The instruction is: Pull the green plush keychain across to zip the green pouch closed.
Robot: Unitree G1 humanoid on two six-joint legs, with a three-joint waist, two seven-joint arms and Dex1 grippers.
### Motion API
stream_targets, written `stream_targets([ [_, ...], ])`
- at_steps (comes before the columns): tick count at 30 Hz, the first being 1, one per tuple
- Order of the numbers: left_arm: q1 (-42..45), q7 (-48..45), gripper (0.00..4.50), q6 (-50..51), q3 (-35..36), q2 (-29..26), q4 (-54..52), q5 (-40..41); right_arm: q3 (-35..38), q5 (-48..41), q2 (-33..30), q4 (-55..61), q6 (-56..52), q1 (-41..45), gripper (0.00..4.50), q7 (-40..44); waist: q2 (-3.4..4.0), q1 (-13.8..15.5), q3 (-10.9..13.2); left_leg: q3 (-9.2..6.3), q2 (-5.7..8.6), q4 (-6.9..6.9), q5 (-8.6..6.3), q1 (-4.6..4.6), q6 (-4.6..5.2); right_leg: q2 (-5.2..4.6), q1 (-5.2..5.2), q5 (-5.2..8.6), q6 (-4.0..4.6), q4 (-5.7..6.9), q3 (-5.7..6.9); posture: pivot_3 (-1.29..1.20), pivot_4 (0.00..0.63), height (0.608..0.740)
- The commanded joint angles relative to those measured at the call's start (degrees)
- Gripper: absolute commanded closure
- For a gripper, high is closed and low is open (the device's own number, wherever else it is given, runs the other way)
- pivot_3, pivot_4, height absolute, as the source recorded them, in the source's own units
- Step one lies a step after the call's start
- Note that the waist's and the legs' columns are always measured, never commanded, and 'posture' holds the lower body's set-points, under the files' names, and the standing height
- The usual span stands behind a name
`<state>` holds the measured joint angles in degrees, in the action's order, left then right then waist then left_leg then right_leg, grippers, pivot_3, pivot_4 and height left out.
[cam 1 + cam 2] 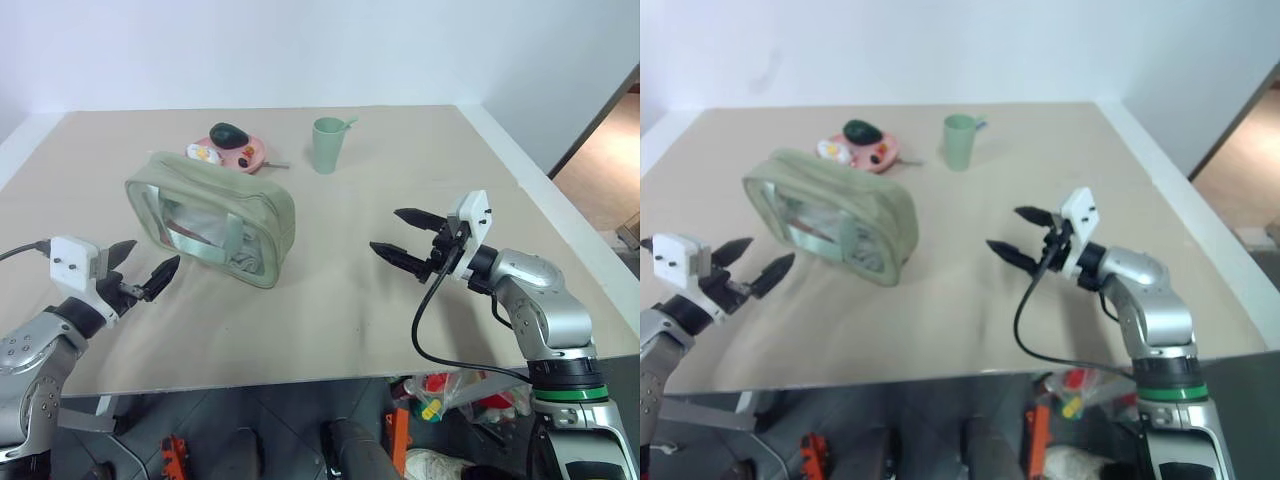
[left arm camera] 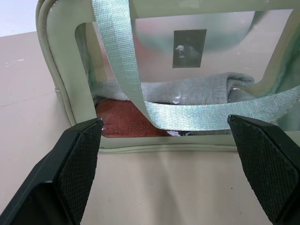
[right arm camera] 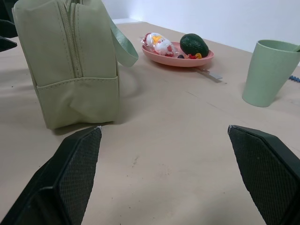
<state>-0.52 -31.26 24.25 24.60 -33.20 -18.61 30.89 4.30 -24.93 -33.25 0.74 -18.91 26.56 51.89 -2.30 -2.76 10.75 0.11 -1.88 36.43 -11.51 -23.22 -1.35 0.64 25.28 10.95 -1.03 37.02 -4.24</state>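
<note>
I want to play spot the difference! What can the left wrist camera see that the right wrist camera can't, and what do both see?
Left wrist view alone: the pouch's clear plastic side panel, a shiny webbing handle, grey and reddish cloth inside.

Right wrist view alone: the pouch's zipped fabric end, a pink round plate carrying a dark green avocado, and a pale green plastic cup.

Both: the pale sage-green fabric pouch, the beige table, and two open black fingers.

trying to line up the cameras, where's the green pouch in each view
Left eye view: green pouch left of centre on the table.
Right eye view: further left.
Left wrist view: its clear side panel and webbing handle, close ahead.
Right wrist view: its end panel.
Shared landmark: pink plate behind the pouch.
</note>
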Motion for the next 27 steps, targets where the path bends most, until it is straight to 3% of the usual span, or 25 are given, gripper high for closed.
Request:
stream_targets([
  [1, 0.10, 0.25, 0.09, 0.46, 0.93, -0.89, -2.38, 0.65, 0.38, 0.41, -0.13, -1.26, 2.23, 1.94, 0.03, 0.94, 0.00, 0.00, 0.00, 0.00, 0.00, 0.00, 0.00, 0.00, 0.00, 0.00, 0.00, 0.00, 0.00, 0.00, 0.00, 0.00, 0.150, 0.739],
  [11, 0.32, -2.96, 0.09, 2.97, 1.02, -2.40, -5.76, 4.90, -0.04, 0.70, 0.22, -3.27, 3.06, 3.15, 0.03, 2.01, 0.00, 0.00, 0.00, 0.01, 0.00, 0.01, 0.00, -0.01, 0.00, 0.00, 0.00, 0.00, 0.00, 0.00, 0.00, 0.00, 0.150, 0.739],
  [15, -0.55, -8.62, 0.09, 7.51, 1.51, -6.45, -8.96, 11.26, -0.60, -2.58, 0.73, -1.34, -2.77, 6.19, 0.03, 2.93, 0.00, -0.18, 0.02, 0.00, -0.01, 0.01, 0.00, 0.00, 0.00, 0.01, 0.01, 0.00, 0.00, 0.00, 0.00, 0.00, 0.150, 0.739],
  [22, 4.90, -13.69, 0.09, 14.44, 0.47, -13.63, -9.27, 20.14, -6.39, -1.53, 10.53, -9.19, -7.76, 24.04, 0.03, 1.48, 0.01, -1.59, 0.03, -0.08, -0.19, 0.03, 0.05, 0.07, 0.04, 0.18, 0.03, -0.06, 0.10, 0.06, 0.11, 0.00, 0.150, 0.739],
  [27, 7.31, -12.44, 0.09, 14.23, -2.20, -13.18, -9.85, 19.22, -10.65, 3.06, 18.53, -20.12, -3.38, 32.22, 0.03, 1.59, 0.01, -1.66, 0.03, -0.10, -0.24, -0.07, 0.03, 0.00, 0.03, 0.22, 0.05, -0.06, 0.15, 0.06, 0.14, 0.00, 0.150, 0.739],
])
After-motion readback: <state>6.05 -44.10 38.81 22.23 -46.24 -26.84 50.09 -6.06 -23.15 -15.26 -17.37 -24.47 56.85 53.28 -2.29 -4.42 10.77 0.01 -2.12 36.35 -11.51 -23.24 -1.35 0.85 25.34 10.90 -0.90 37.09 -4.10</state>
